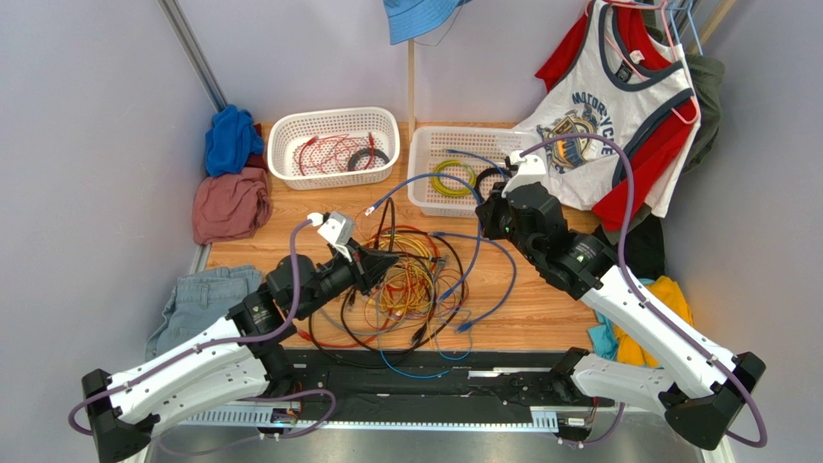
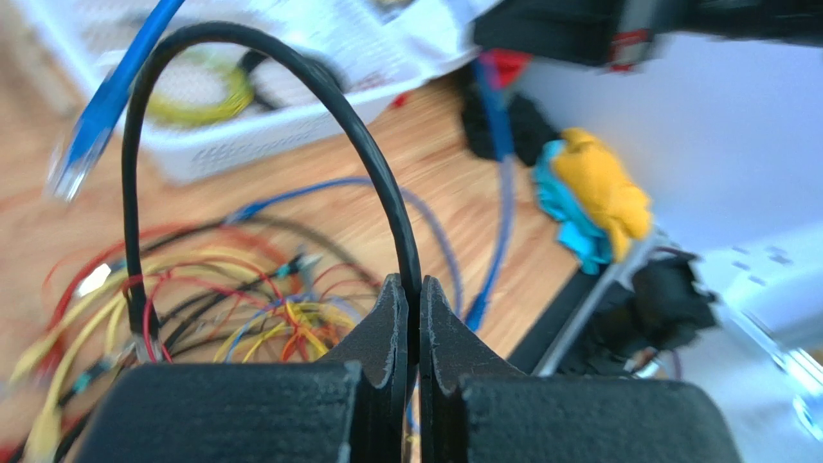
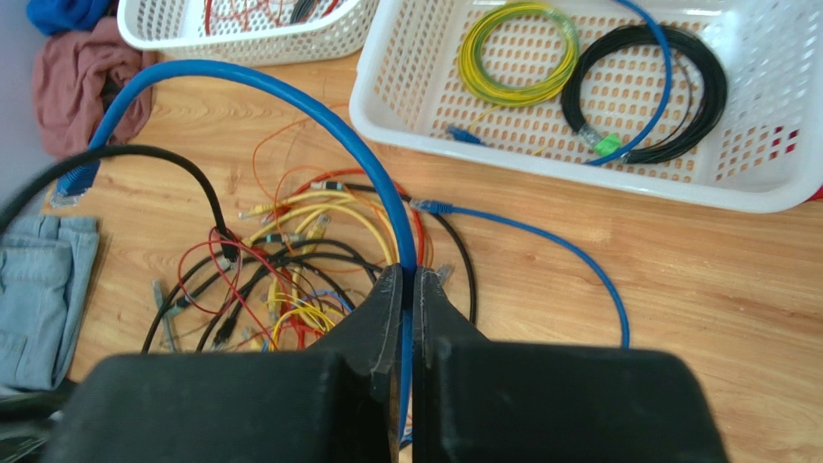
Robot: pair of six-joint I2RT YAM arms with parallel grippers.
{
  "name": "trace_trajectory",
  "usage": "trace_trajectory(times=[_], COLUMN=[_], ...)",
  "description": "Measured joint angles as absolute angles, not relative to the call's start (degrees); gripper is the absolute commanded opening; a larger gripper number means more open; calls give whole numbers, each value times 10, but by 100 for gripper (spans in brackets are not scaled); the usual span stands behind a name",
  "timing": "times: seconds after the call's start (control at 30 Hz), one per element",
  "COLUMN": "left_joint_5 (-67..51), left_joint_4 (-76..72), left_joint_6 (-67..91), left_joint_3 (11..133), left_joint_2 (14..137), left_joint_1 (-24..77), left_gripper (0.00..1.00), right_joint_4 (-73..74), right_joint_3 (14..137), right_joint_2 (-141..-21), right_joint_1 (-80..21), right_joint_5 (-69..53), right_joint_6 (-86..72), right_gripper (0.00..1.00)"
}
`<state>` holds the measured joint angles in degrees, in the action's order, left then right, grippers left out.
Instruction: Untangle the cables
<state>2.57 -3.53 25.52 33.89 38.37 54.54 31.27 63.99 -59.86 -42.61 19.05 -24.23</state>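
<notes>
On the white tank top (image 1: 618, 96) — arched print, roughly "MOTORCYCLE" — remaining letters too small.

1. Two white baskets at the back, the left basket (image 1: 328, 180) and the right basket (image 1: 418, 174).
2. Right basket: yellow-green coil (image 3: 522, 95) beside black coil (image 3: 713, 96).
3. Far left, blue cloth (image 1: 232, 140) above pink cloth (image 1: 230, 204).
4. Tank top (image 1: 604, 116) hanging on the right.
</notes>
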Motion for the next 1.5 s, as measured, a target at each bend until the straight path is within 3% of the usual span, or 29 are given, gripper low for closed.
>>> trace_trajectory(times=[0.27,0.6,1.23,1.27,1.3,1.4,1.5], left_joint_5=[171,220,248,250,252,256,256], left_joint_4=[78,115,113,113,113,111,105], left_joint_6=[367,500,551,551,552,552,552], left_joint_3=[276,190,133,133,133,133,133], left_joint_2=[463,438,349,349,350,355,367], left_joint_1=[532,524,524,524,524,524,524], left_gripper=[0,0,0,0,0,0,0], right_joint_4=[283,240,-30,-40,-43,-44,-43], right_joint_3=[676,746,688,689,691,696,695], right_joint_2=[-615,-750,-955,-968,-981,-1005,-1007], right_joint_1=[-380,-225,-199,-198,-196,-194,-193], right_joint_5=[240,237,336,340,343,344,344], right_joint_6=[-274,-399,-396,-390,-384,-372,-367], right_gripper=[0,0,0,5,24,51,60])
